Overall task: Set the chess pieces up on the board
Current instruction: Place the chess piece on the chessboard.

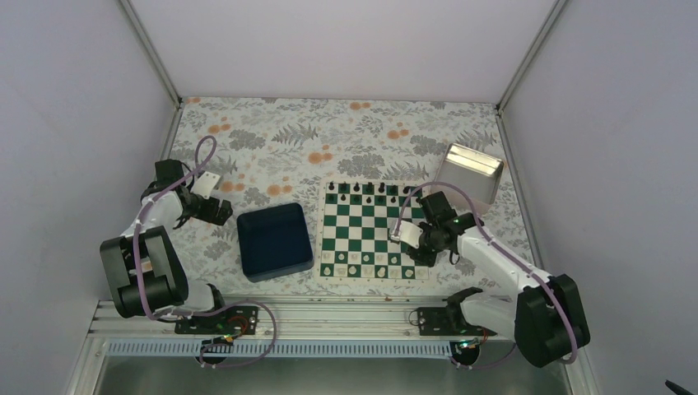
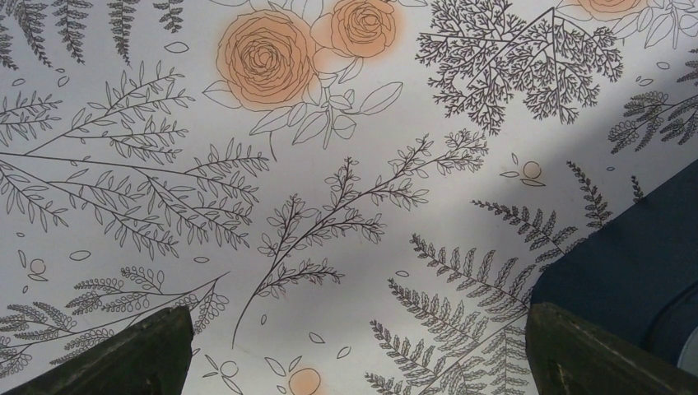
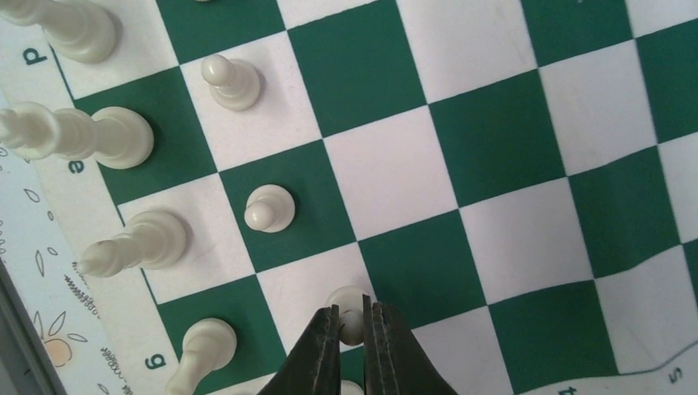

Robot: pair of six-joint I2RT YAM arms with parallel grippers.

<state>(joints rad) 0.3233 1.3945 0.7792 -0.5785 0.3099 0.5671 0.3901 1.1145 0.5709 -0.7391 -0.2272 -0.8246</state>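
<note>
At nine o'clock off the board [image 1: 362, 234], our left gripper [image 2: 354, 354] hangs spread wide above the floral cloth [image 2: 329, 123]; near five o'clock our right gripper [image 3: 352, 319] pinches a white pawn [image 3: 349, 298] on its square. Next, we judge: release, lift straight.

We list: top view high overhead; right wrist close over the board [image 3: 510, 140], shared with top; left wrist close over floral cloth [image 2: 346, 271].

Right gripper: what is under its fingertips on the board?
A white pawn, gripped by the right gripper, over a white square of the board. The fingers are at its head; whether it touches the board cannot be seen.
</note>
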